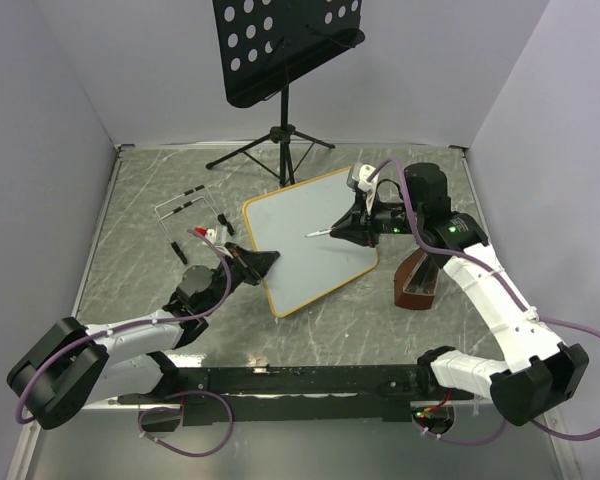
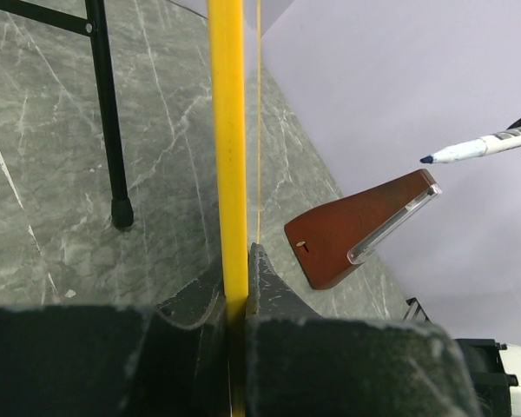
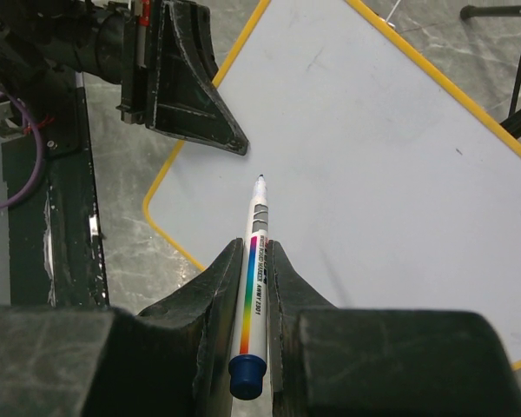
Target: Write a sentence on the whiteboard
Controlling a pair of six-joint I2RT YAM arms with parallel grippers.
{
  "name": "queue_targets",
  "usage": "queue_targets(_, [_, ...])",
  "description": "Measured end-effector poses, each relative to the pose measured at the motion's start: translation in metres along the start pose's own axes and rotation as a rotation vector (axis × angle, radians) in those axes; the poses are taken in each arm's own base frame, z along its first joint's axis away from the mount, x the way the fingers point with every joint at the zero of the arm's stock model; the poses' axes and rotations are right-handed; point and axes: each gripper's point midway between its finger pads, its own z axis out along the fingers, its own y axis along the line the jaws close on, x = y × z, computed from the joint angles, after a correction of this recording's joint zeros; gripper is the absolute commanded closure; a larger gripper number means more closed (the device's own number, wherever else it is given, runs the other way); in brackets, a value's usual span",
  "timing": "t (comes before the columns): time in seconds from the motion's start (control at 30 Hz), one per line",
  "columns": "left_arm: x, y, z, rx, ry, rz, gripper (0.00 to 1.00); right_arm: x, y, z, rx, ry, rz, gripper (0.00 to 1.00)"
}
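The whiteboard (image 1: pixel 315 240), white with a thin orange frame, is held tilted off the table. My left gripper (image 1: pixel 263 260) is shut on its near left edge; in the left wrist view the frame (image 2: pixel 228 130) runs edge-on between the shut jaws (image 2: pixel 240 278). My right gripper (image 1: pixel 355 228) is shut on a white marker (image 3: pixel 254 261) with a rainbow stripe and blue end. Its tip points at the board (image 3: pixel 373 156) and hovers off the face, as the marker (image 2: pixel 482 148) shows. No sentence is in view; the face shows only faint specks.
A black perforated music stand (image 1: pixel 280 50) rises at the back, its tripod legs (image 1: pixel 280 150) just behind the board. A brown wedge-shaped block (image 1: pixel 417 280) stands right of the board. A wire rack (image 1: pixel 185 205) and small items (image 1: pixel 212 232) lie to the left.
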Motion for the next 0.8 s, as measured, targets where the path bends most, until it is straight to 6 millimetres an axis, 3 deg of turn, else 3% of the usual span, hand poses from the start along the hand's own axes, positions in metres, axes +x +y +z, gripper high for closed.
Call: queue_targets(0.8, [0.001,-0.0003,0.0,-0.004,0.0,-0.007,0.99,-0.005,0.0041,0.0022,-0.02,0.01,-0.048,1.0])
